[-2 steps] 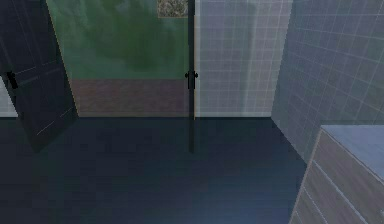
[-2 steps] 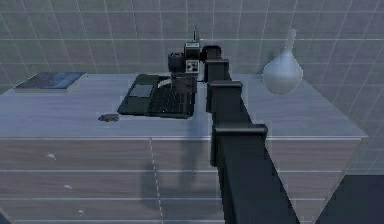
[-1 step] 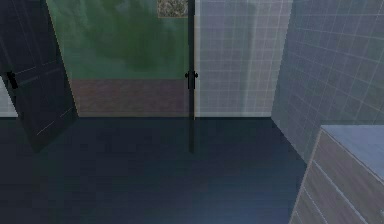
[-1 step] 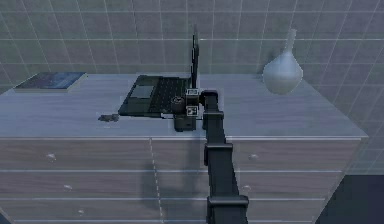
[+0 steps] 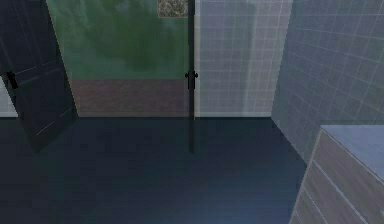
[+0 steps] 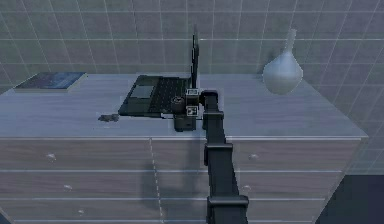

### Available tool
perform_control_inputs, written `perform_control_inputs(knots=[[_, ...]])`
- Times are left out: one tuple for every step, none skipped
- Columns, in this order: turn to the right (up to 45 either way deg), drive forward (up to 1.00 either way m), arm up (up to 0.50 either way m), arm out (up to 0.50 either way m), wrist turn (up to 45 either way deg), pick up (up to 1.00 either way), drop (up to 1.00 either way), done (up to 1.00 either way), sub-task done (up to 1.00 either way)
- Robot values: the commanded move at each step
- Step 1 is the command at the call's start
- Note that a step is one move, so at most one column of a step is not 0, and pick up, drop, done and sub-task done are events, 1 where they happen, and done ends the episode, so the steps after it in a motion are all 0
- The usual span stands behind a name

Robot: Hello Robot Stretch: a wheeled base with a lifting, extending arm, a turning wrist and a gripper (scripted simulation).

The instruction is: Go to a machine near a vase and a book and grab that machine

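While the arm (image 6: 222, 175) reaches toward twelve o'clock over the worktop (image 6: 300, 120), its end effector (image 6: 184, 112) lies by the laptop (image 6: 150, 95); I cannot tell whether it holds anything; the laptop sits mid-worktop, screen upright at three o'clock, base running toward nine.

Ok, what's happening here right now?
The Stretch's arm reaches out over a drawer unit, its gripper at the near edge of an open laptop. A white vase stands toward the arm side view's right, a flat book at its far left. Whether the gripper holds anything cannot be told.
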Motion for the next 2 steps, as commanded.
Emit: perform_control_inputs(knots=[[0.0, 0.0, 0.1, 0.0, 0.0, 0.0, 0.0, 0.0, 0.0], [0.0, 0.0, 0.0, 0.0, 0.0, 0.0, 0.0, 1.0, 0.0]])
